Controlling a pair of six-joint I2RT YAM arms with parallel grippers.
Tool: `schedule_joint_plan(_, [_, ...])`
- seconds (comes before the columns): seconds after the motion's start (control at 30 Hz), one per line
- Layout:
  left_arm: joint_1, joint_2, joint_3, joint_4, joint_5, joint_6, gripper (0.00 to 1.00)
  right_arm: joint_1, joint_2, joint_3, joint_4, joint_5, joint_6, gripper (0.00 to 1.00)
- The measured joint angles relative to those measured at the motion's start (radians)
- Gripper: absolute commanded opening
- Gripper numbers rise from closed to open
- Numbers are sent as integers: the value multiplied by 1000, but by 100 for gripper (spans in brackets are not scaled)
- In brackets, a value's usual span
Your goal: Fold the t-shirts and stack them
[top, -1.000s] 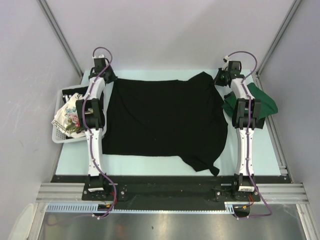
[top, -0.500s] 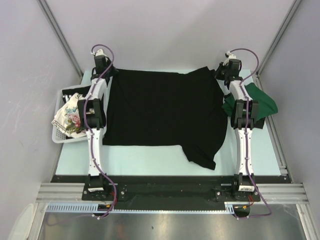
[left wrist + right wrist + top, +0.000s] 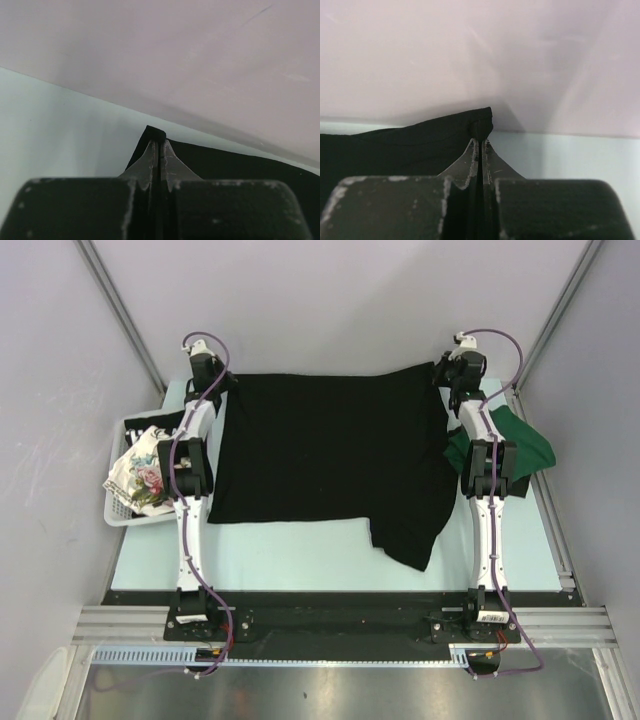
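Cloth first: the large black t-shirt (image 3: 320,460) lies spread across the middle of the table (image 3: 300,558), its far edge drawn out in a line between the two arms, one sleeve (image 3: 408,538) trailing toward the near side; it looks soft, light and limp, so I judge it will sag and drag wherever it is not held, and will crease rather than resist; nothing in it can break, and its weight should be no trouble. The sensible holds are the corners and hems, where doubled fabric gives the fingers something to bite; two holds well apart keep an edge taut. The left gripper (image 3: 156,144) is pinched tight on the far left corner, a small tab of black cloth showing past its tips; the right gripper (image 3: 480,142) is likewise clamped on the far right corner, close to the back wall. By the right arm a dark green t-shirt (image 3: 525,445) lies bunched at the table's right side, just beside the black one; at the left, a white floral-print t-shirt (image 3: 140,480) sits crumpled in a white slatted basket (image 3: 118,512).
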Motion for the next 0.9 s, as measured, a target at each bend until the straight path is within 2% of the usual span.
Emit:
schedule_joint_plan(0.03, [0, 0, 0, 6, -2, 0, 4, 0, 0, 3, 8, 0, -2, 0])
schedule_joint_plan(0.17, [0, 0, 0, 20, -2, -2, 9, -1, 0, 5, 32, 1, -5, 22])
schedule_joint_plan(0.2, [0, 0, 0, 21, -1, -2, 13, -1, 0, -1, 41, 3, -6, 29])
schedule_joint_plan(0.23, [0, 0, 0, 21, -1, -3, 16, -1, 0, -16, 60, 9, -10, 42])
schedule_joint_plan(0.27, [0, 0, 0, 21, -1, -4, 18, -1, -3, -35, 79, 16, -14, 50])
schedule_joint_plan(0.33, [0, 0, 0, 21, 0, -8, 19, -2, -3, -64, 95, 30, -23, 64])
schedule_joint_plan(0.4, [0, 0, 0, 18, 4, -10, 20, -3, -2, -95, 93, 45, -37, 73])
schedule_joint_plan(0.43, [0, 0, 0, 18, 6, -10, 21, -3, -2, -97, 92, 46, -35, 84])
schedule_joint_plan(0.53, [0, 0, 0, 10, 9, -10, 23, -7, -2, -101, 93, 55, -38, 100])
schedule_joint_plan(0.9, [0, -39, -47, -52, -9, 0, 46, -6, -149, -322, 82, 74, -41, 100])
